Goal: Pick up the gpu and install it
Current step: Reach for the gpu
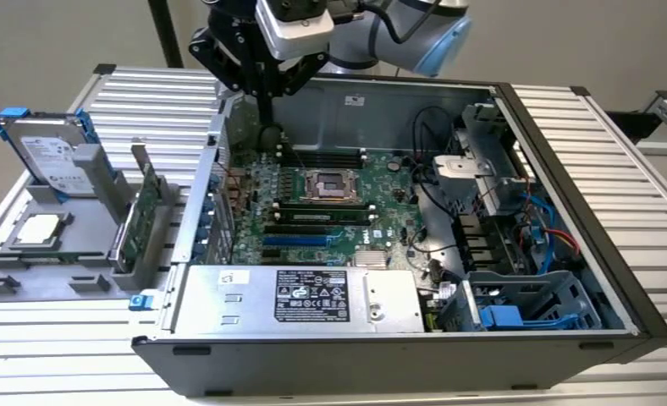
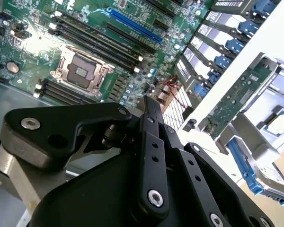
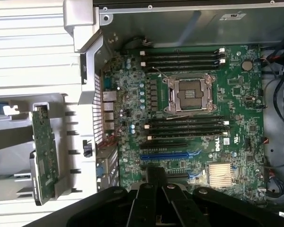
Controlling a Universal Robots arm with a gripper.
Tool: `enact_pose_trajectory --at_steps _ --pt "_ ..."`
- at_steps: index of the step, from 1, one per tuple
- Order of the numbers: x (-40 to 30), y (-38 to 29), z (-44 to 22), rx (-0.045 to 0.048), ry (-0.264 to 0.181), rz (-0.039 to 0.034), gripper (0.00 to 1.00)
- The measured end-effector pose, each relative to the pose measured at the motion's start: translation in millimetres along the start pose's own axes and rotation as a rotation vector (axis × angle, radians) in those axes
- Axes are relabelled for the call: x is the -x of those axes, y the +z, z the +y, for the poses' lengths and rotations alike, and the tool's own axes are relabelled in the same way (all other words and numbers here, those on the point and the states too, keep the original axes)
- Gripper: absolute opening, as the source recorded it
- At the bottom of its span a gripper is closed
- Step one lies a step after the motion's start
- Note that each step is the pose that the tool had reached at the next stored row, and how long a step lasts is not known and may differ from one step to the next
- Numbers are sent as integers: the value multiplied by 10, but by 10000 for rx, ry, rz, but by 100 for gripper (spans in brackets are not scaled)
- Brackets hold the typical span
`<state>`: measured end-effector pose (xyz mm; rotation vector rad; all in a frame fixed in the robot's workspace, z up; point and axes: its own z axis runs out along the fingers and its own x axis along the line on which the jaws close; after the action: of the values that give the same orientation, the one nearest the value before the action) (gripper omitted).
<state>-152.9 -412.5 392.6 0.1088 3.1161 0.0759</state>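
Computer case (image 1: 367, 376) open; gripper (image 1: 263, 123) hangs over the case's interior, jaws together, empty; gpu (image 1: 134, 222) upright in grey rack (image 1: 40, 283) just outside the case; judged light, stiff, fragile; grip the bare upper edges, not the cooler.

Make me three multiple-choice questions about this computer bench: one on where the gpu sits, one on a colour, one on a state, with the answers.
1. Where is the gpu?
A: upright in the grey holder outside the case
B: plugged in inside the case
C: carried in mid-air

2. What colour is the frame of the hard drive?
A: red
B: blue
C: yellow

3. How is the case?
A: shut by a panel
B: upside down
C: open, its inside showing

Answers:
1 A, the green card stands in the holder at the exterior view's left.
2 B, blue rails flank the drive.
3 C, the motherboard lies in plain sight.
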Motion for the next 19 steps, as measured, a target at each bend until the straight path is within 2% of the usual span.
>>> enact_pose_trajectory --at_steps 19 --pt "-192 -9 -80 11 1 -2 0"
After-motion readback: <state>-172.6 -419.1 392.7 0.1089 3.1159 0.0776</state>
